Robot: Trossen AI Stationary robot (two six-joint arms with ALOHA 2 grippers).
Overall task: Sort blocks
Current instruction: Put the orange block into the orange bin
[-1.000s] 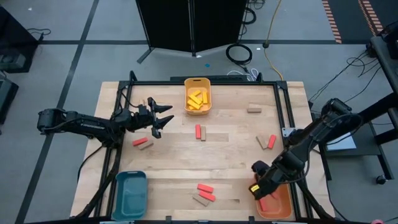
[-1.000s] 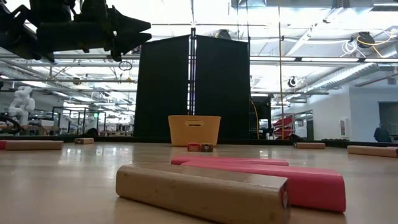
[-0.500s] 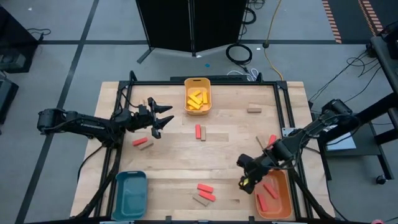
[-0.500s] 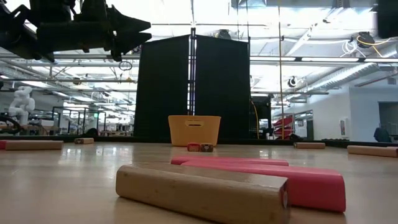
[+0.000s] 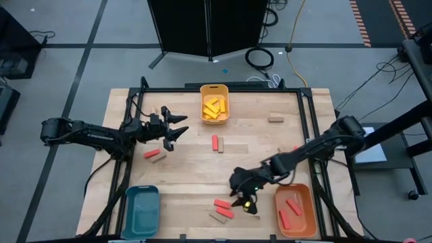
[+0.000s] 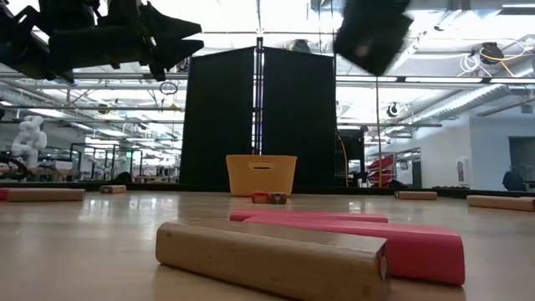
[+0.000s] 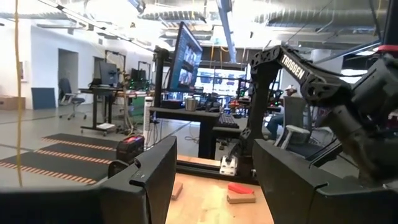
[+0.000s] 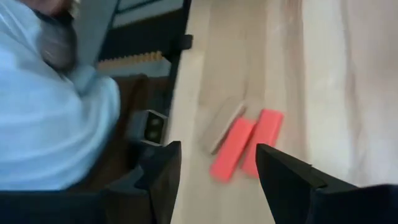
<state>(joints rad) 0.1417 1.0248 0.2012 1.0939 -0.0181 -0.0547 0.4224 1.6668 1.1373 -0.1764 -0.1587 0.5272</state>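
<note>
The right gripper (image 5: 244, 200), part open and empty, hangs just beside two red blocks (image 5: 223, 206), probably to pick one for the orange tray (image 5: 307, 217).

Yellow plastic tray (image 5: 214, 105) is sitting at table's far edge, centre, holding yellow blocks (image 5: 214, 108). Teal tray (image 5: 142, 209) is lying at near left corner, orange tray (image 5: 295, 210) at near right, holding red blocks (image 5: 291, 206). Between them, near edge: two red blocks (image 5: 223, 207) touching a tan wooden block (image 5: 217, 217).
</note>
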